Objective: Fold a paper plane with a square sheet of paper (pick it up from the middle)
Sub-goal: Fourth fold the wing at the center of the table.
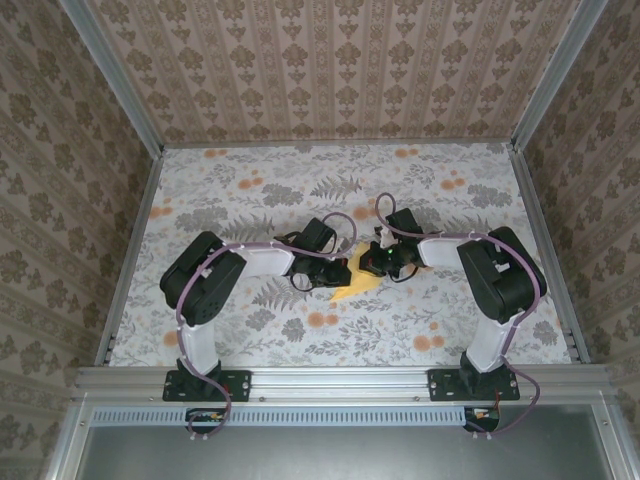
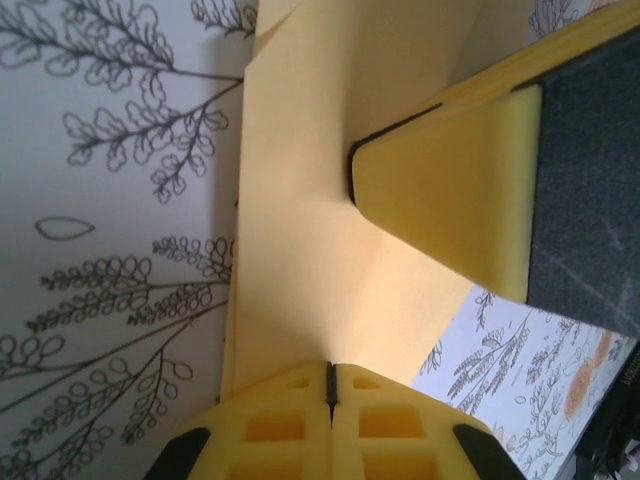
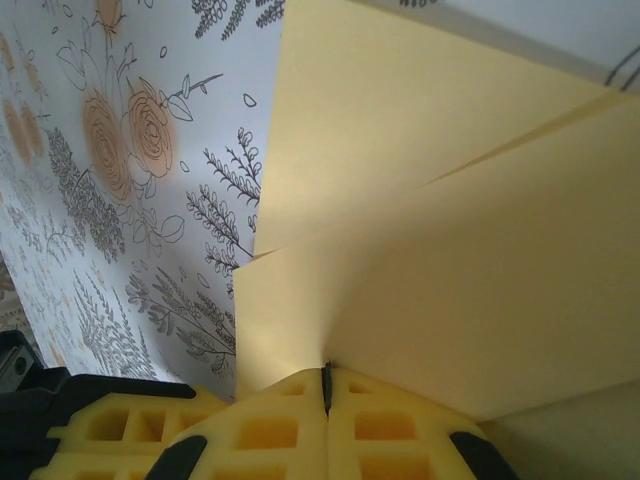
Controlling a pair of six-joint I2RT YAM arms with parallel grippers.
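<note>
**Left arm.** The arm reaches from its base toward the middle of the bench (image 1: 240,200). The left hand (image 1: 320,274) sits at the left edge of the paper (image 1: 358,287). In the left wrist view its fingers (image 2: 280,425) are pressed together with the seam between them closed. The tips are down on the paper. Whether a layer is caught between them cannot be told.

**Paper.** The plain yellow-orange sheet lies at the centre of the bench, on the grey floral print. It is between the two hands and partly under them. It is folded: the right wrist view shows overlapping layers with straight edges, and one edge runs diagonally across the upper right.

**Right arm.** The arm reaches in from the right. The right hand (image 1: 386,262) is over the right part of the paper, just beside the left hand. In the right wrist view its fingers (image 3: 400,425) are pressed together with the seam closed, and the tips are on the paper. The left wrist view shows one right-hand finger, yellow with a black pad, slanting down from the upper right with its tip on the sheet.
</note>
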